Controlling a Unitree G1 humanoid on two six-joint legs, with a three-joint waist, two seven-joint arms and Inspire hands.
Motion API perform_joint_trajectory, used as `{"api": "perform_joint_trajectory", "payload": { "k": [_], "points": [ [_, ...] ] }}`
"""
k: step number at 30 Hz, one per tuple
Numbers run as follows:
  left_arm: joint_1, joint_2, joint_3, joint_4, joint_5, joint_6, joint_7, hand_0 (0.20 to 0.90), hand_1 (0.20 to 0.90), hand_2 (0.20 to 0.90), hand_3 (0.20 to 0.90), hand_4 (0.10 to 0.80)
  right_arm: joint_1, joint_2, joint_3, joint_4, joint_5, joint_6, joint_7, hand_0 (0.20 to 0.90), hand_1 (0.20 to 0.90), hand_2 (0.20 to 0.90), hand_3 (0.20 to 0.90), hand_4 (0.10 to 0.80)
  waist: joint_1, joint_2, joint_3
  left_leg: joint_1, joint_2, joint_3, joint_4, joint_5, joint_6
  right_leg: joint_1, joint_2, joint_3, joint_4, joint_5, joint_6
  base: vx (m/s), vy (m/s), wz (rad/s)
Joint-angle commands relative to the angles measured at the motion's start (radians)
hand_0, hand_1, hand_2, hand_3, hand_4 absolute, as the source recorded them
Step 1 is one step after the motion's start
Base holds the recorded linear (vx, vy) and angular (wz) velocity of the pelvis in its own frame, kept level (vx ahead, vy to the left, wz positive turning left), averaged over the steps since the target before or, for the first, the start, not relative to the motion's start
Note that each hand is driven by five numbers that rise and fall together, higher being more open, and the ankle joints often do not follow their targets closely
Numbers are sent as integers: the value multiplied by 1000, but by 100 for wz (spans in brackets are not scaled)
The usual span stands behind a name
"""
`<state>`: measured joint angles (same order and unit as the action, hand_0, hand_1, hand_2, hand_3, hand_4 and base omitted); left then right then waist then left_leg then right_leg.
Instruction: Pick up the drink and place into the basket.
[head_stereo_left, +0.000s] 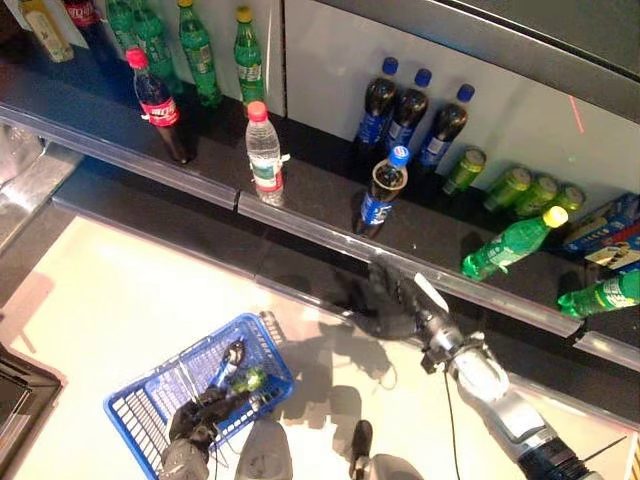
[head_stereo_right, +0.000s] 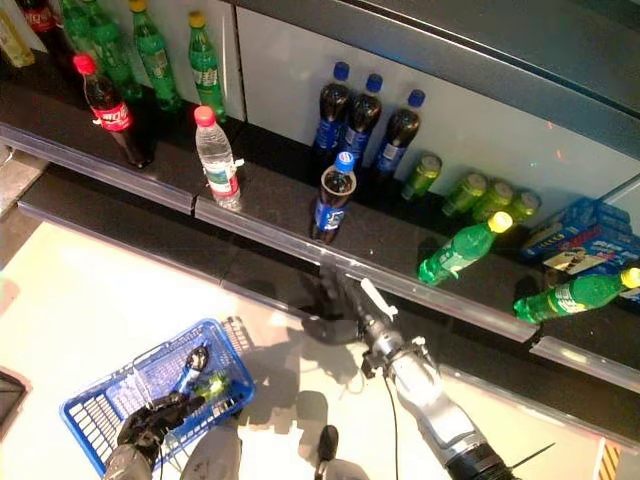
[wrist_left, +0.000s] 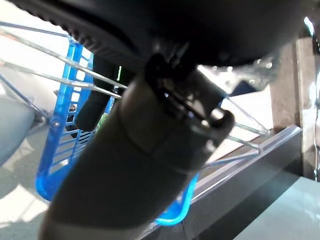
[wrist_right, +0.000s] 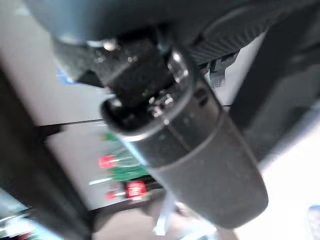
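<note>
The left hand (head_stereo_left: 200, 415) is gripping the blue basket (head_stereo_left: 140, 415) by its handle; the right hand (head_stereo_left: 395, 300), fingers relaxed, is hovering below the cola bottle (head_stereo_left: 381, 192).

Basket (head_stereo_left: 145, 400): blue plastic lattice, glossy, with thin bright metal wire handles. Shelf (head_stereo_left: 320, 195): dark, smooth, faintly reflective; front lip (head_stereo_left: 300, 222) clear glossy plastic. Bottles: shiny clear plastic, e.g. water bottle (head_stereo_left: 264, 155). Cans (head_stereo_left: 527, 187): glossy green metal. Floor (head_stereo_left: 120, 300): pale, smooth, matt.
</note>
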<state>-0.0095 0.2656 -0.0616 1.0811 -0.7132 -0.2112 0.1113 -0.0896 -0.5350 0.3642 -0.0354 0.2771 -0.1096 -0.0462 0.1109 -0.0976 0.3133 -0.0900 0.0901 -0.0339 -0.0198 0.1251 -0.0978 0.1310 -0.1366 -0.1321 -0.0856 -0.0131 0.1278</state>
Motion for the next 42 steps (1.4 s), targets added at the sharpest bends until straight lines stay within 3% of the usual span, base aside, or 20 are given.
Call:
{"api": "perform_joint_trajectory", "payload": {
  "k": [1, 6, 16, 31, 38, 42],
  "points": [
    [80, -24, -21, -27, 45, -85, -59, 300, 300, 300, 200, 100, -28, 11, -90, -179, 45, -148, -95, 900, 900, 900, 900, 800, 11, 3, -106, -43, 63, -23, 65, -36, -19, -37, -55, 8, 82, 25, 18, 100, 66, 6],
    [101, -44, -22, 6, 60, -98, -72, 300, 300, 300, 200, 100, -36, 66, -153, -264, -30, -219, -321, 900, 900, 900, 900, 800, 14, 28, -113, -38, 62, -42, 90, -51, -20, -36, -60, -2, 127, -4, 11, 71, 47, 4],
    [123, -60, -72, 12, 46, -111, -75, 300, 300, 300, 200, 100, -82, 113, -152, -163, -160, -187, -680, 900, 900, 900, 900, 800, 30, 67, -78, -67, 50, -78, 156, -60, -25, -59, -64, -27, 215, -44, -13, 49, 31, 5],
    [46, -36, -153, -51, -12, -103, -95, 300, 300, 300, 200, 100, -290, 151, -141, -17, -186, -161, -821, 900, 900, 900, 900, 800, 52, 127, 109, -153, -22, -139, 231, -69, -9, -168, -83, -48, 322, -58, -44, -30, 43, 8],
    [-23, -21, -178, -81, -54, -103, -89, 300, 300, 300, 200, 100, -426, 149, -160, 15, -236, -146, -880, 900, 900, 900, 900, 800, 53, 136, 196, -199, -49, -143, 241, -67, 13, -239, -90, -39, 338, -37, -45, -76, 26, 3],
    [-43, -12, -181, -99, -60, -95, -80, 300, 300, 300, 200, 100, -464, 131, -181, 15, -240, -147, -911, 900, 900, 900, 900, 800, 54, 130, 207, -236, -60, -144, 241, -66, 27, -287, -88, -29, 332, -19, -40, -34, -7, 3]
  ]
}}
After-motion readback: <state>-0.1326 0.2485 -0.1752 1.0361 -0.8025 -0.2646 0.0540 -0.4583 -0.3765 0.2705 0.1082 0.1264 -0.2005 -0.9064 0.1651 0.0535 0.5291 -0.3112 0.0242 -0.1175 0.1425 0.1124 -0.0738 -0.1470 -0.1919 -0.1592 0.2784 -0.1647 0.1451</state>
